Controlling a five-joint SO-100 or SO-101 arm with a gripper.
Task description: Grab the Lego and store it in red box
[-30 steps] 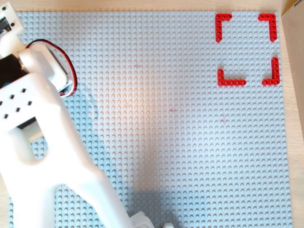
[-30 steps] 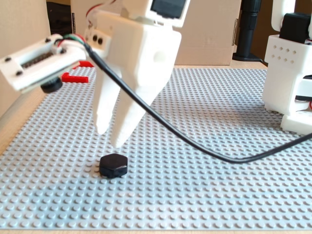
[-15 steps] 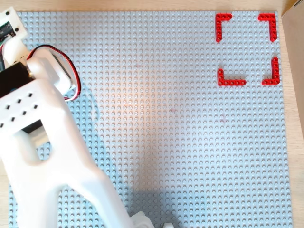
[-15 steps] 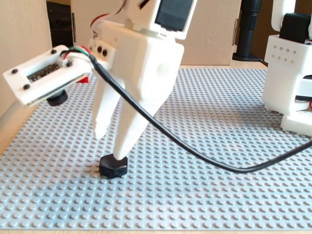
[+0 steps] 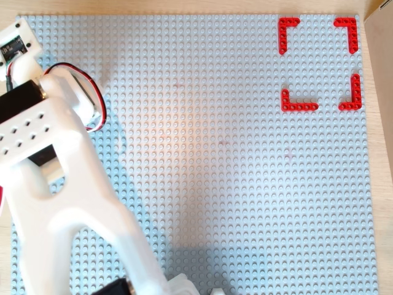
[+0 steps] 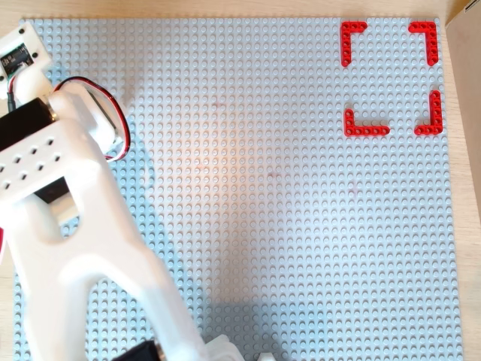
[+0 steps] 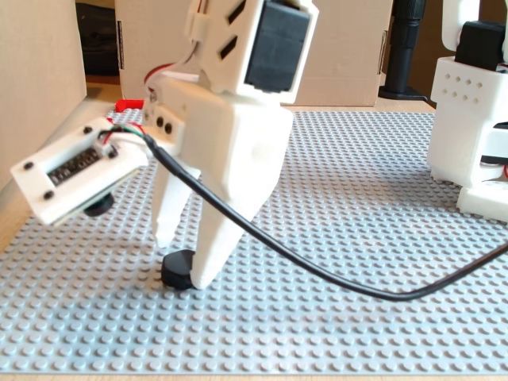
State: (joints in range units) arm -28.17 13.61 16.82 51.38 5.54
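Observation:
In the fixed view my gripper (image 7: 182,260) stands tips-down on the grey baseplate (image 7: 357,238). The black Lego (image 7: 176,271) lies on the plate between the two white fingers, against the nearer finger (image 7: 213,246). A little plate shows between it and the farther finger (image 7: 165,218), so the jaws look open around it. In both overhead views the arm (image 5: 55,184) (image 6: 68,226) covers the Lego and the gripper. The red box (image 5: 299,106) (image 6: 366,130) sits at the top right, with bare plate inside. One red corner (image 7: 127,104) shows far back left in the fixed view.
The wrist camera module (image 7: 75,171) hangs left of the gripper with a black cable (image 7: 333,282) looping over the plate. The arm's white base (image 7: 472,119) stands at the right. Cardboard boxes (image 7: 349,55) line the back edge.

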